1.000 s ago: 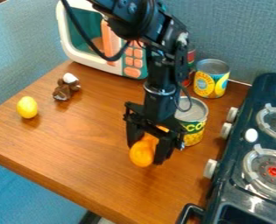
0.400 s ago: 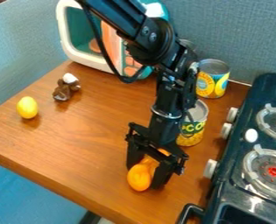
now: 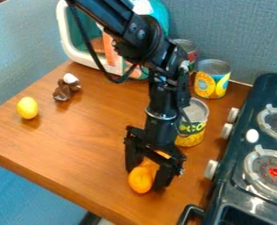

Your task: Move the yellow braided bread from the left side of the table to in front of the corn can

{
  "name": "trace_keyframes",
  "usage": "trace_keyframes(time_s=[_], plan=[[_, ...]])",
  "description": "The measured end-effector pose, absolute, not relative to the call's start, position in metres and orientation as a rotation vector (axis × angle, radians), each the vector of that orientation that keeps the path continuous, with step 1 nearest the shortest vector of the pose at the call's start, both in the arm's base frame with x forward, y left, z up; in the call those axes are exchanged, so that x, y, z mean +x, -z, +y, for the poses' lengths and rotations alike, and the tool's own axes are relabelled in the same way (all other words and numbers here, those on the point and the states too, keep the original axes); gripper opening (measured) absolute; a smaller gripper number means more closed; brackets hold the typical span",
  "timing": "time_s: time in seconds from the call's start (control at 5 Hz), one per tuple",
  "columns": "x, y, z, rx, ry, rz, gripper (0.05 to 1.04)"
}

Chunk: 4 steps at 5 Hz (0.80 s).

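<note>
Has carried the orange toy (image 3: 140, 181) away from the corn can (image 3: 191, 127) toward the near edge of the wooden table (image 3: 76, 140), between the black gripper's (image 3: 145, 179) fingers, parted about as wide as the toy and apparently opening around it (contact partly hidden). Suggests a release onto the table. Leaves the lemon (image 3: 27, 108) undisturbed, well apart.
</note>
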<state>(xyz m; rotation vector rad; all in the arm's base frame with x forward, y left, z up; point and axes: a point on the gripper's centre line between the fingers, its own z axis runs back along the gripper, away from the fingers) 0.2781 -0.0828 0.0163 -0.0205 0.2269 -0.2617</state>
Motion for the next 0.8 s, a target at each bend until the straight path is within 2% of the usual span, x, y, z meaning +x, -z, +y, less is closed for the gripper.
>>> trace_keyframes(time_s=[0.2, 0.4, 0.6, 0.8], plan=[[0.278, -0.059, -0.079, -0.015, 0.252, 0.083, 1.001], [0.273, -0.096, -0.072, 0.009, 0.236, -0.022, 1.001], [0.273, -0.106, -0.045, 0.062, 0.171, 0.015, 1.001], [0.282, -0.114, 0.003, 0.145, 0.06, 0.059, 1.001]])
